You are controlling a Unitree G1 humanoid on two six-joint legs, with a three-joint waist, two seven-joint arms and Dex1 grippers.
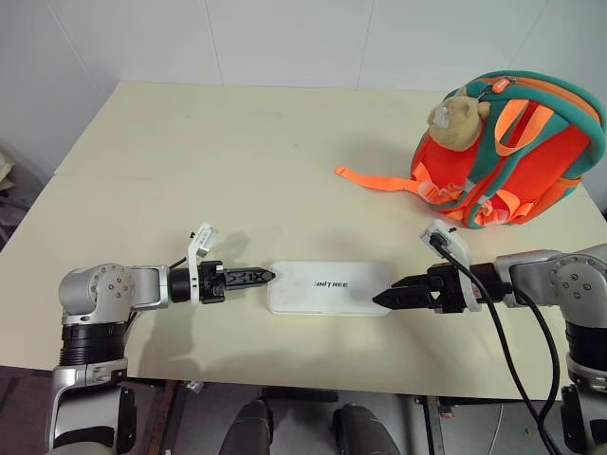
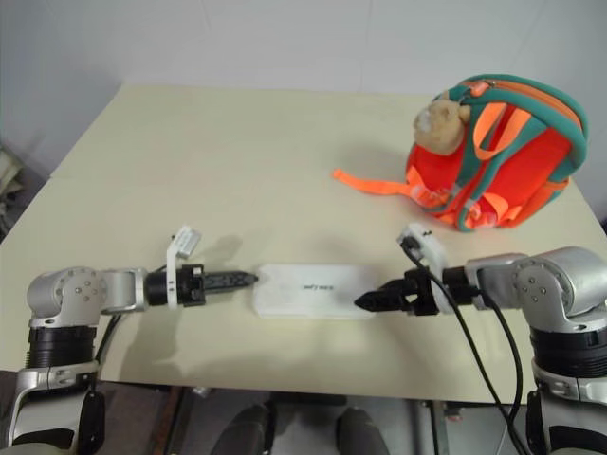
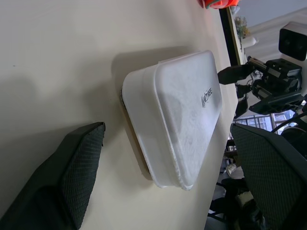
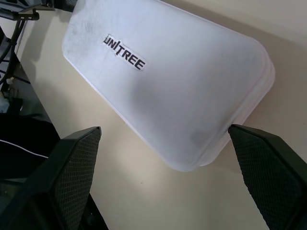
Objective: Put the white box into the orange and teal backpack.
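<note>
- Cream tabletop (image 1: 237, 161) takes most of our view; its wide middle and 10 o'clock stretch lie bare, so we have free room to lift and swing. The near edge runs just below both arms, and the right edge passes close by the backpack.
- The backpack (image 1: 531, 171) sits at 2 o'clock, near the far right corner, plush toy (image 1: 455, 118) on top and an orange strap (image 1: 375, 180) trailing toward the centre. We cannot tell whether its zip is undone.
- The box (image 1: 327, 287) lies flat on the table at 6 o'clock, close to the near edge, well apart from the backpack; we judge nothing of the task done yet.
- Our left gripper (image 1: 268, 276) points at the box's 9 o'clock end, jaws spread wide, grasping nothing.
- Our right gripper (image 1: 379, 300) faces the 3 o'clock end, likewise spread and bare.
- Left to do: clamp both ends, lift, carry to 2 o'clock, drop it in.
</note>
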